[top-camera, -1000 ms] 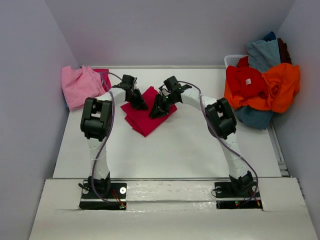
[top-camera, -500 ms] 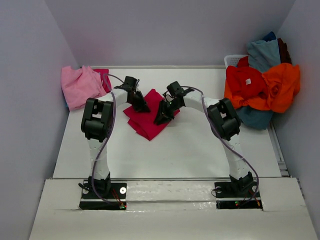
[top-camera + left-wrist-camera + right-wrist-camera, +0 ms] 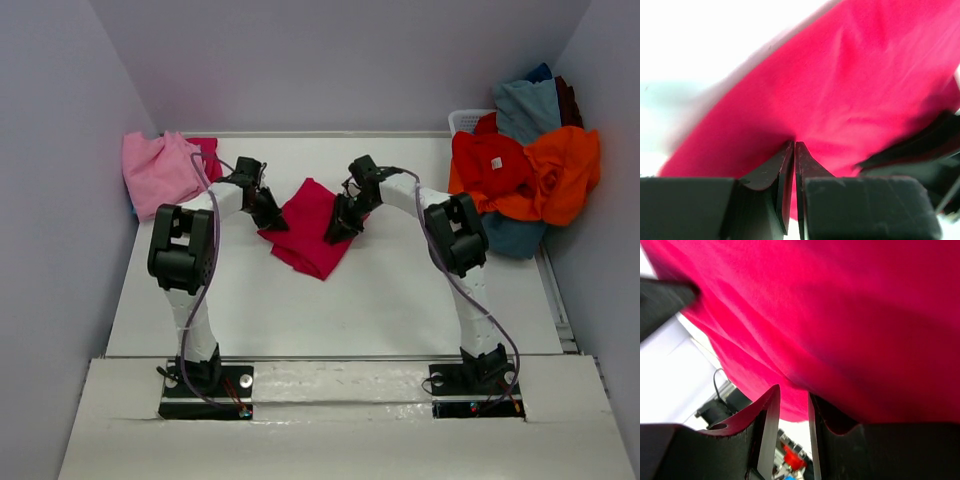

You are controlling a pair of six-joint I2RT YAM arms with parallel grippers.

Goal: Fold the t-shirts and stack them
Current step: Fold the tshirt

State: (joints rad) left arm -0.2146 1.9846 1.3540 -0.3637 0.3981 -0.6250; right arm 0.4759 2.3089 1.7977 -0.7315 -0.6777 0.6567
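A crimson-magenta t-shirt (image 3: 312, 240), folded small, lies between my two grippers on the middle back of the table. My left gripper (image 3: 270, 215) pinches its left edge. In the left wrist view the jaws (image 3: 794, 146) are almost together, with the crimson-magenta t-shirt (image 3: 850, 75) caught at the tips. My right gripper (image 3: 340, 228) holds the right edge. In the right wrist view its jaws (image 3: 792, 392) stand a little apart on a thick fold of the crimson-magenta t-shirt (image 3: 840, 315). A light pink t-shirt (image 3: 158, 172) lies crumpled at the back left.
A white basket (image 3: 462, 120) at the back right is heaped with t-shirts: red (image 3: 490, 165), orange (image 3: 560, 165), grey-blue (image 3: 525, 105) and teal (image 3: 510, 238). A bit of magenta cloth (image 3: 208, 155) shows behind the pink one. Walls close in on three sides.
The two grippers have moved apart, left one leftward and right one rightward. The crimson-magenta shirt has shifted a little right and toward the front, stretched between them.
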